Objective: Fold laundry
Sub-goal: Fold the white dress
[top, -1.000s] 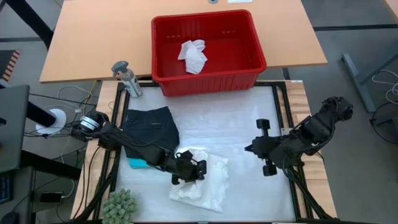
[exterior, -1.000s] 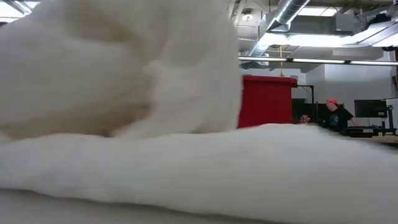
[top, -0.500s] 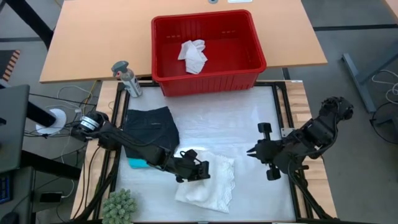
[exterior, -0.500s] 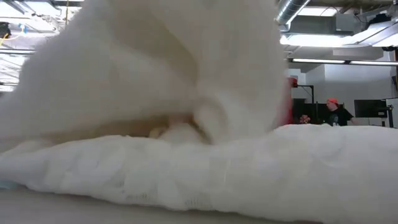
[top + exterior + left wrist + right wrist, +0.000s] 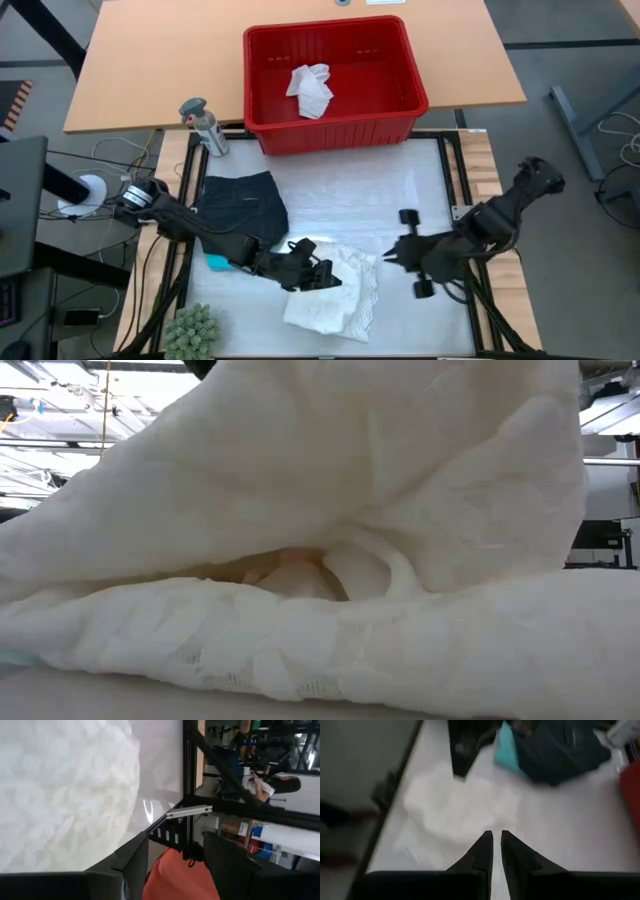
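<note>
A white garment (image 5: 335, 295) lies crumpled on the table's near middle; in the low view (image 5: 300, 650) one flap of it stands raised over the lower layers. My left gripper (image 5: 318, 277) hovers open over its middle, with nothing between its fingers (image 5: 176, 840). From the right, my right gripper (image 5: 392, 255) points at the garment, its fingers almost together and empty (image 5: 496, 836). Black shorts (image 5: 240, 203) lie folded at the left, on top of a teal garment (image 5: 218, 262). Another white cloth (image 5: 310, 88) lies in the red basket (image 5: 335, 128). My left gripper stands open above the white garment's middle. I cannot tell whether a finger touches the cloth; the gripper itself hides the spot from above.
The red basket stands at the table's far edge. A spray bottle (image 5: 203, 125) is at the far left corner, a green fuzzy plant (image 5: 190, 328) at the near left corner. Bare table (image 5: 350, 200) lies between the basket and the garments. A dark frame borders the table.
My left gripper has risen a little and opened; the white garment now lies narrower and slightly farther right. My right gripper has come down and leftward, toward the white garment.
</note>
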